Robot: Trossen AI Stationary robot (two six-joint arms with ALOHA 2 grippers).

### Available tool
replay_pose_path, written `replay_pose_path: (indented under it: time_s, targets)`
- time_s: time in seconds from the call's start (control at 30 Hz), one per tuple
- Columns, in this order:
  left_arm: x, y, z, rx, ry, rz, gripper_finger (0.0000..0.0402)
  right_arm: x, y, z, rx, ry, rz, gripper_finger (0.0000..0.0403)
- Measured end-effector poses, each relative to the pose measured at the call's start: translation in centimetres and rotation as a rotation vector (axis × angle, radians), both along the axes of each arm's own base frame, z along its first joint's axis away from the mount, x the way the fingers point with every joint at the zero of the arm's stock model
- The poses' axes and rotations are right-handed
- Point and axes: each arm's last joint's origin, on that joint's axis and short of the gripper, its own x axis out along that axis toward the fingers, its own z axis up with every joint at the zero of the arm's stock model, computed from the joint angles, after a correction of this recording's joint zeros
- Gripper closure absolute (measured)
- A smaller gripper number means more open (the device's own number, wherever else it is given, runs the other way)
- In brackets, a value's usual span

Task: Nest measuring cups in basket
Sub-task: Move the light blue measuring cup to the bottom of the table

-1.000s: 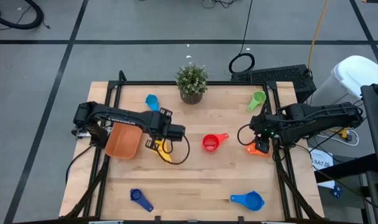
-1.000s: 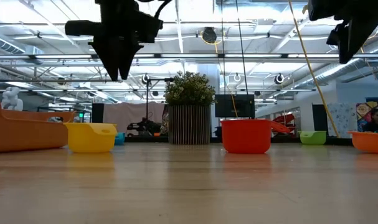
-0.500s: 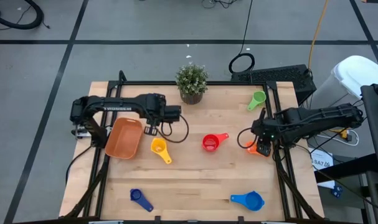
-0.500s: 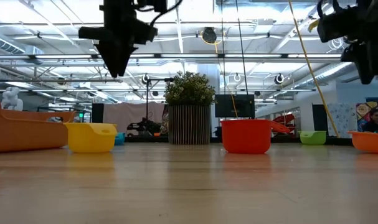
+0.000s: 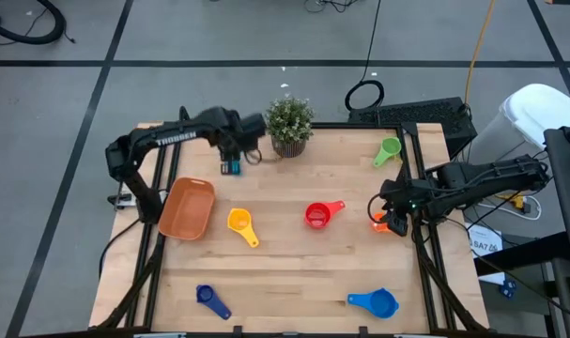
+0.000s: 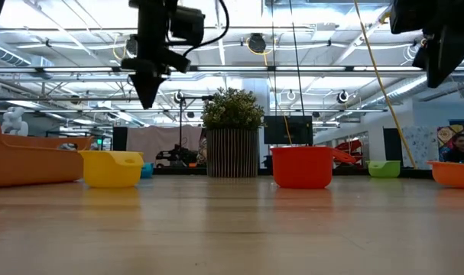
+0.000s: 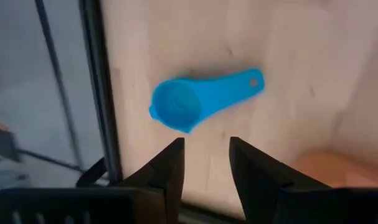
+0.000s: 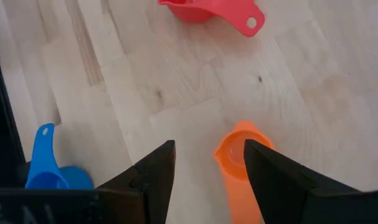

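Observation:
My left gripper [image 5: 231, 161] hangs open above the light blue measuring cup [image 7: 195, 99], which lies on the table near the far left corner; its fingers [image 7: 170, 168] are clear of the cup. My right gripper [image 5: 394, 218] hangs open over the orange cup [image 8: 241, 155] at the right edge without touching it. The orange basket [image 5: 186, 208] rests flat at the left. On the table also lie the yellow [image 5: 239, 223], red [image 5: 320, 214], green [image 5: 388, 150], dark blue [image 5: 211, 299] and blue [image 5: 376, 302] cups.
A potted plant [image 5: 289, 124] stands at the middle of the far edge, just right of my left gripper. Black frame rails [image 5: 158, 178] run along the table's left and right sides. Bare wood lies between the red cup and the near edge.
My left gripper has swung from above the yellow cup, beside the basket, toward the table's far edge and now hangs over the light blue cup, its fingers no wider apart. The yellow cup stays where it was on the table.

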Motion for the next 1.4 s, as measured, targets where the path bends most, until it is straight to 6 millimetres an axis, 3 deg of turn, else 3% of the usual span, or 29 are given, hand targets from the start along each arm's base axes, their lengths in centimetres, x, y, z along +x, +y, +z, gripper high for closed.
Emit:
replay_pose_path:
  time_s: [0.17, 0.3, 0.7, 1.1, 1.4]
  targets:
    - [-1.6, 3.6, 0.0, -0.087, -0.095, 0.095, 0.0273, -0.4, 0.1, 0.2, 0.006, -0.022, 0.010, 0.0220]
    - [-2.5, 4.9, -0.2, -0.107, -0.081, 0.038, 0.0273, -0.7, 0.1, 0.4, 0.012, -0.036, 0.009, 0.0220]
    - [-3.1, 4.5, -6.4, -0.121, 0.005, -0.171, 0.0273, -1.0, 0.3, 0.6, 0.020, -0.063, 0.031, 0.0220]
    - [-4.7, 4.4, -9.2, -0.158, 0.083, -0.234, 0.0273, -1.0, 0.3, 0.6, 0.027, -0.061, 0.019, 0.0220]
    - [-4.7, 4.3, -10.9, -0.118, 0.057, -0.315, 0.0273, -1.0, 0.3, 0.6, 0.036, -0.066, 0.006, 0.0220]
